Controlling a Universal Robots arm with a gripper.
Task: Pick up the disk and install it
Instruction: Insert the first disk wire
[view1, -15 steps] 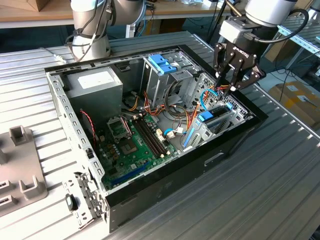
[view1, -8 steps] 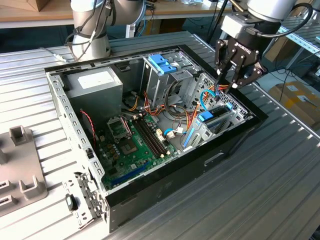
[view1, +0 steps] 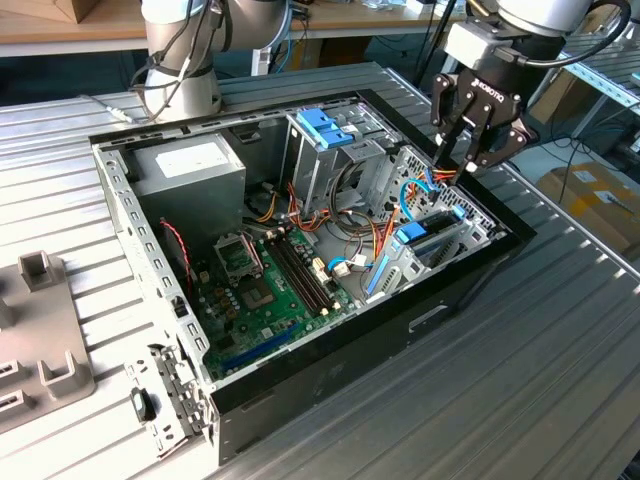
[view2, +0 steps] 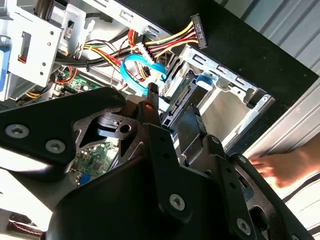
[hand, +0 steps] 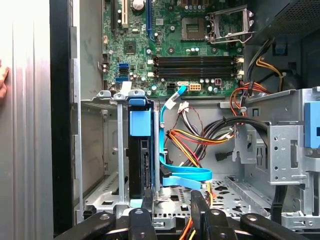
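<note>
An open case lies on a ribbed metal table. In the upper right of the exterior view the gripper hangs fingers-down over the corner of the case on the exterior view's right. Below it, right of centre, the disk stands on edge in a grey bay against the case wall, with its blue tab facing up. From here the fingers look spread, but what lies between them is hard to judge. The first wrist view settles that: the gripper has its two fingers clearly apart with nothing clamped between them. One finger is just beside the edge of the disk, which sits inside the bay. The gap between the fingers frames a flat blue cable. This view also looks straight across to the motherboard, past bundles of coloured wires. The second wrist view adds a person's hand just outside the case wall next to the bay. The exterior view alone takes in the wider scene: the power supply at upper left, the blue latch atop the drive cage at upper centre, and a grey fixture on the table at the far left.
</note>
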